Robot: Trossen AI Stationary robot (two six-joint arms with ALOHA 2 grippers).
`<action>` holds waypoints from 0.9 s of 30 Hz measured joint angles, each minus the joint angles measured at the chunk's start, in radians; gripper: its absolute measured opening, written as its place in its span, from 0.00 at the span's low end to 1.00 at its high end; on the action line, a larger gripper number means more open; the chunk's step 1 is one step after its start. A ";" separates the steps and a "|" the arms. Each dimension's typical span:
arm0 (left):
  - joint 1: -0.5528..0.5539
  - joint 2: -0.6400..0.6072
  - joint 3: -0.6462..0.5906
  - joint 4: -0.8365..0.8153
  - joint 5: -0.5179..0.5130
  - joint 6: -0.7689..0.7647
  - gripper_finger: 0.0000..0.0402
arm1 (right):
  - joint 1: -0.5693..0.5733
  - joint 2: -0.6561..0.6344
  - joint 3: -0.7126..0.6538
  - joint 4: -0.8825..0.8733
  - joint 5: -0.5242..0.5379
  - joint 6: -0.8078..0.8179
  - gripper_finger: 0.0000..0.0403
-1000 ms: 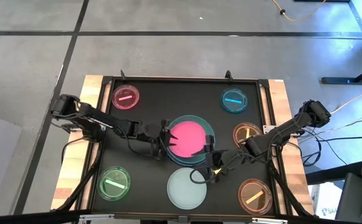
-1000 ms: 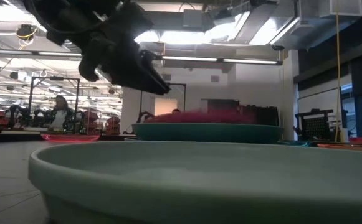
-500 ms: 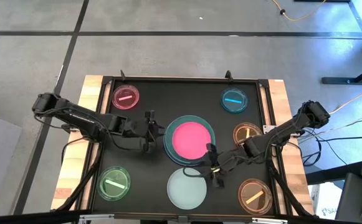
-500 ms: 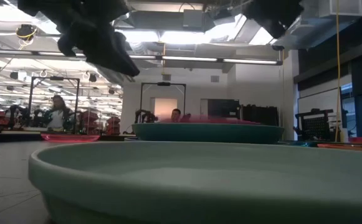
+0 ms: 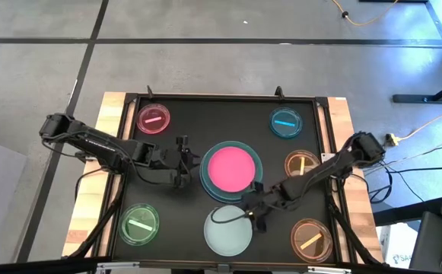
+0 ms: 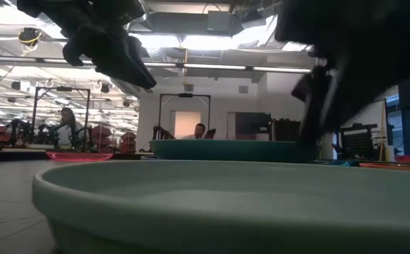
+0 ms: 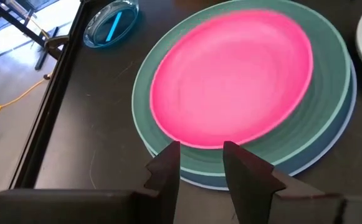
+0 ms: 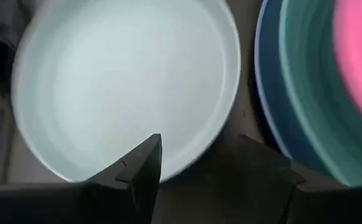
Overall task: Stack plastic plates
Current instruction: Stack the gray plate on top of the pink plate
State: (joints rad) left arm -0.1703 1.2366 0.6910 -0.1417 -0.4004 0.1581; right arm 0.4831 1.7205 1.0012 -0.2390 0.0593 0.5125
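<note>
A pink plate [image 5: 230, 169] lies flat on a dark green plate [image 5: 256, 163], which lies on a blue-grey plate [image 5: 252, 190], at the table's middle. The stack also shows in the left wrist view [image 7: 230, 87]. A pale mint plate [image 5: 224, 232] rests on the table just nearer. My left gripper [image 5: 189, 162] is open and empty, just left of the stack [image 7: 200, 149]. My right gripper [image 5: 249, 215] is open over the mint plate's far right rim [image 8: 227, 93]. One finger [image 8: 144, 163] stands over the plate's inside and the other [image 8: 261, 165] outside it.
Small translucent dishes stand around the black mat: pink [image 5: 154, 119] at far left, blue [image 5: 285, 122] at far right, orange [image 5: 303, 164] at right, orange [image 5: 310, 237] at near right, green [image 5: 138, 223] at near left. Wooden table edges flank the mat.
My left gripper has drawn back from the stack's left rim toward the table's left. My right gripper has left the stack's right rim and gone toward the near edge, over the mint plate's rim. The pink plate now lies flat on the stack.
</note>
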 joint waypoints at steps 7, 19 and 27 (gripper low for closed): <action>-0.003 0.000 0.000 -0.001 0.001 -0.001 0.29 | 0.001 0.064 0.000 0.006 0.001 0.036 0.48; -0.003 0.000 0.000 0.000 0.002 -0.002 0.29 | -0.001 0.114 0.000 0.057 -0.011 0.047 0.27; -0.003 0.000 0.000 0.000 0.002 -0.002 0.29 | -0.001 0.115 0.000 0.062 0.004 -0.016 0.01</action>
State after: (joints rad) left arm -0.1738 1.2366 0.6910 -0.1417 -0.3985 0.1562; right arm 0.4820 1.8351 1.0012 -0.1767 0.0632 0.4962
